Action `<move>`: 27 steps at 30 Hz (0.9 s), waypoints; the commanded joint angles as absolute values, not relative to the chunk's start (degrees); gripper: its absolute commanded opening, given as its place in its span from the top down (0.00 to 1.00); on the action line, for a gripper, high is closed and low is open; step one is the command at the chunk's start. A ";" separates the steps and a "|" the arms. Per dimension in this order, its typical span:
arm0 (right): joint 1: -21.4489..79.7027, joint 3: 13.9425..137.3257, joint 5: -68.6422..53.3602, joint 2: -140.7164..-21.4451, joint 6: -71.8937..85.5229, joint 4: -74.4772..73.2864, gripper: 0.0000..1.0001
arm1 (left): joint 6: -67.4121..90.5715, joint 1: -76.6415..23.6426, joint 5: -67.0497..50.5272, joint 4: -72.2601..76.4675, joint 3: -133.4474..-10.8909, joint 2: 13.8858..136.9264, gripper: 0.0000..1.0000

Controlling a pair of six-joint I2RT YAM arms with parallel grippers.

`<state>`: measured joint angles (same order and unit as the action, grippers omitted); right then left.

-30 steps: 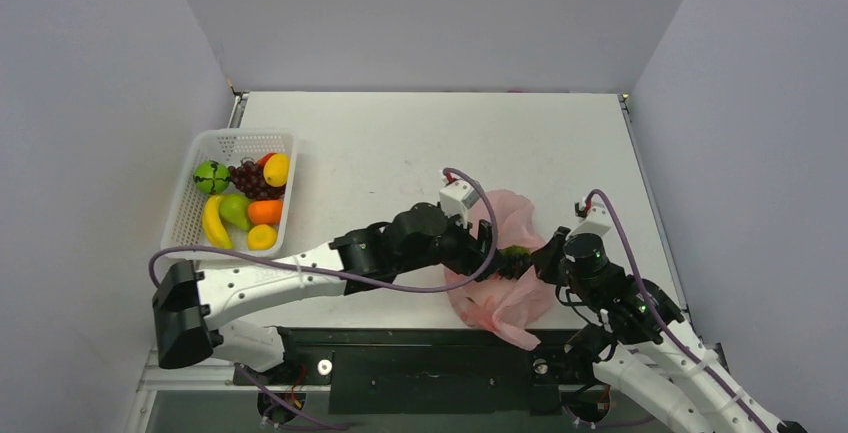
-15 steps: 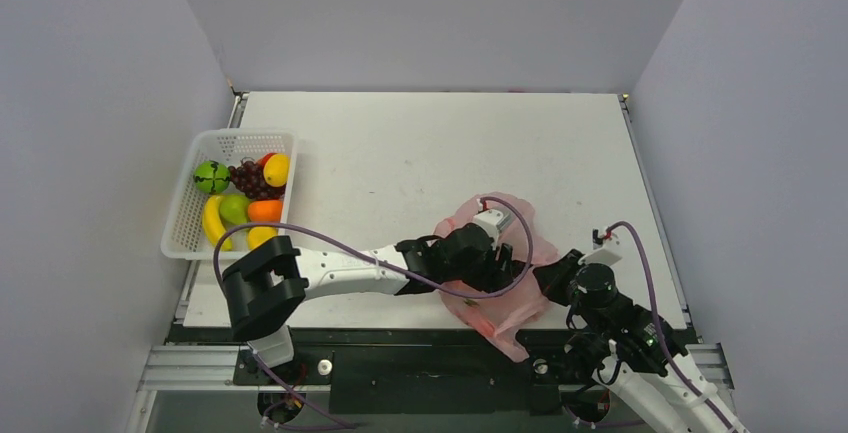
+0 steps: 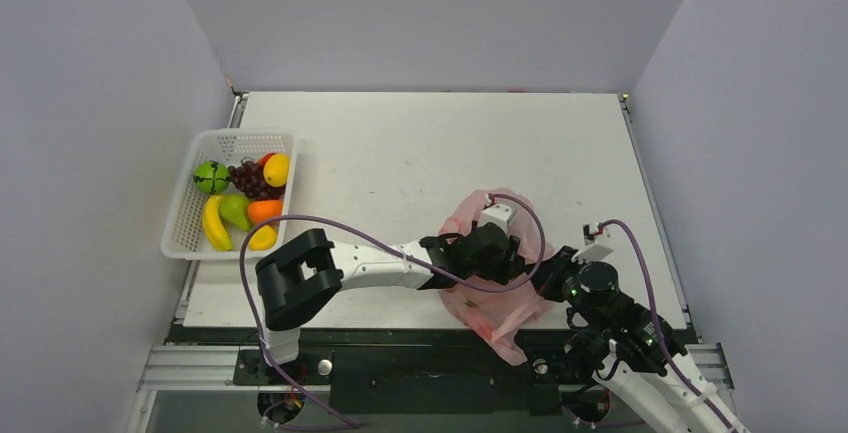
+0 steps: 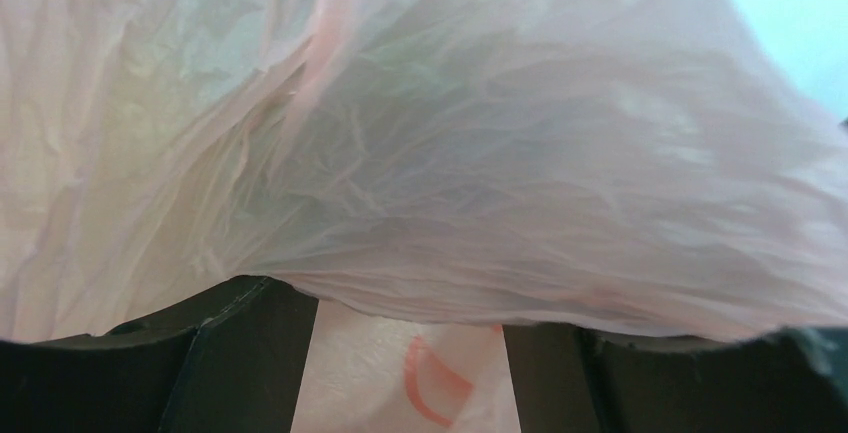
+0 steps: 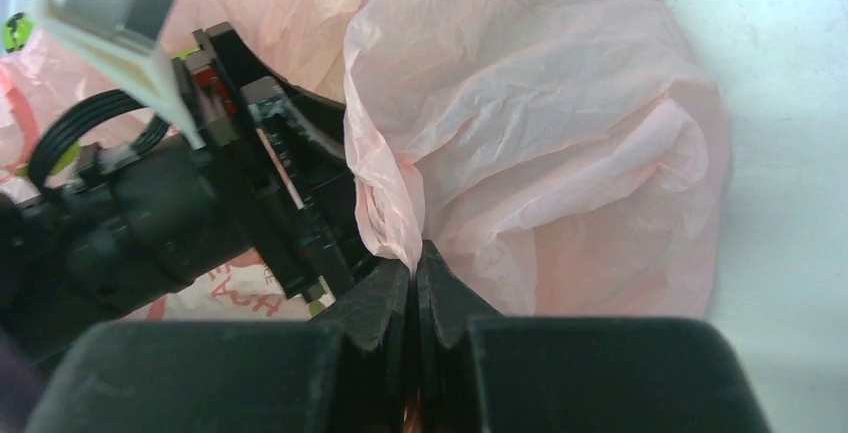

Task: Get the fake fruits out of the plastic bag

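Clearly most of the job looks done. At the far left of the desk (image 3: pixel 400 153) the white mesh basket (image 3: pixel 178 215) holds a heap of fake fruits (image 3: pixel 240 208): we count a banana (image 3: pixel 212 223), a pear (image 3: pixel 235 211), an orange (image 3: pixel 264 210), grapes (image 3: pixel 250 180), a lemon (image 3: pixel 277 169) and a round green one, with a red and another yellow piece half hidden among them. None lies loose on the desk.

Moving right, the left arm (image 3: pixel 380 265) stretches along the near edge, its wrist buried in the plastic bag (image 3: pixel 495 311). That bag sits crumpled near the front edge, right of centre and well apart from the basket. From the left wrist view, the left fingers (image 4: pixel 230 363) stand apart at their roots with pink film draped over them. Their tips are hidden, so we cannot tell whether they have closed on a fruit or on nothing. A faint greenish tint shows through the film, too blurred to call a fruit.

Farthest right, the right fingers (image 5: pixel 385 313) are pressed fully together on a fold of the bag's film, pinning it while the other arm reaches in.

We judge that what is left is at most a last piece or two inside the bag, though the pictures do not show the contents plainly.
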<state>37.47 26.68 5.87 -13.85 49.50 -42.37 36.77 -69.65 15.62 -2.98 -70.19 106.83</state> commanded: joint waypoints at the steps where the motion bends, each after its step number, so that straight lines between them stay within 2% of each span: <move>1: 37.45 27.64 4.39 -11.55 47.85 -38.55 1.00 | 33.99 -69.45 23.08 -4.05 -73.91 108.60 0.39; 10: 38.31 27.04 2.90 -8.47 47.66 -39.60 1.00 | 31.82 -69.61 27.01 -2.75 -77.11 114.76 0.27; 15: 38.10 28.37 4.71 -12.47 48.22 -39.13 1.00 | 32.54 -69.32 27.65 -2.92 -78.21 118.29 0.27; 24: 38.15 27.34 6.79 -12.08 48.77 -37.37 1.00 | 32.42 -69.01 25.46 4.69 -73.37 119.24 0.38; 26: 38.15 27.84 7.42 -12.41 48.92 -37.55 1.00 | 32.24 -69.12 24.57 6.19 -72.91 119.34 0.42; 27: 38.14 28.11 7.62 -12.71 48.85 -37.76 1.00 | 31.99 -69.19 24.23 6.65 -72.46 119.24 0.52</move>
<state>37.91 26.68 6.31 -12.60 48.64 -41.58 33.61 -69.17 25.74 2.68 -74.06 117.93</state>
